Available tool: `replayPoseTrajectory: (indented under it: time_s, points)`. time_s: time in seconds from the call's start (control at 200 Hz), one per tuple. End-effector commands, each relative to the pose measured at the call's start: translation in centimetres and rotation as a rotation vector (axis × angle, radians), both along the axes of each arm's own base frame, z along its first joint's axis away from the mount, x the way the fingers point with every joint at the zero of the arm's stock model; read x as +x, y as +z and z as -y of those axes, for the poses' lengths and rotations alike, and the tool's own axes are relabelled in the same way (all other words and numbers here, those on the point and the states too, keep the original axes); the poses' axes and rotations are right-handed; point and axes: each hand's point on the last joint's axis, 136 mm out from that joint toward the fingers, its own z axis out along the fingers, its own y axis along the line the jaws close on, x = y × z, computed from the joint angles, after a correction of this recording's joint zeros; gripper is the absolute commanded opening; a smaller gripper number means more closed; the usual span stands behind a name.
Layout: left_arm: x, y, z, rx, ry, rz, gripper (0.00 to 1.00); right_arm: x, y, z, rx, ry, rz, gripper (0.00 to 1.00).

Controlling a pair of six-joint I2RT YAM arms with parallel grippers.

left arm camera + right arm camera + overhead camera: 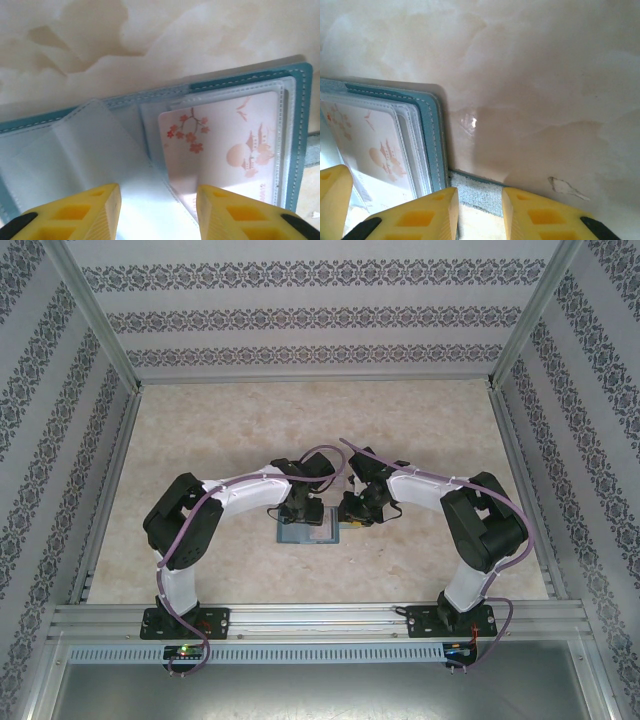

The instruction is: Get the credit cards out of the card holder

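The holder [305, 532] lies open, flat on the counter [300, 420], near its middle, long axis running left to right. A pale card [225, 145] with pink blossoms sits sleeved in its right half. The left fingers [85, 212] stand apart over one long edge, a clear sleeve [100, 150] between them. The right fingers [415, 217] sit narrowly apart at the holder's right end, its tab [475, 195] in the gap; they do not pinch it.

I see card holder [301, 125] open flat on worktop [165, 45], teal w/ pale stitching, clear inner sleeves. One pale credit card [225, 150], pink blossom & pagoda print, in right-hand sleeve.
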Motion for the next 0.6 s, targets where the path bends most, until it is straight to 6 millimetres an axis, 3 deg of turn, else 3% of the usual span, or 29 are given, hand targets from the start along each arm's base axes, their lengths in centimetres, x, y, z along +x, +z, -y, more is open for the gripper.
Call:
replayPoseTrajectory:
  time_s: [0.0,0.325,0.595]
  points:
    - [-0.2,1.4,-1.5,0.079,-0.018,0.026,0.47,-0.6,-0.1,0.4,-0.016,0.008,-0.02,0.3]
    - [-0.2,2.7,-1.8,0.081,-0.02,0.048,0.46,-0.6,0.0,0.3,-0.013,0.007,-0.017,0.3]
    - [-0.2,3.5,-1.3,0.036,-0.022,0.063,0.29,-0.6,0.1,0.3,-0.015,0.008,-0.017,0.3]
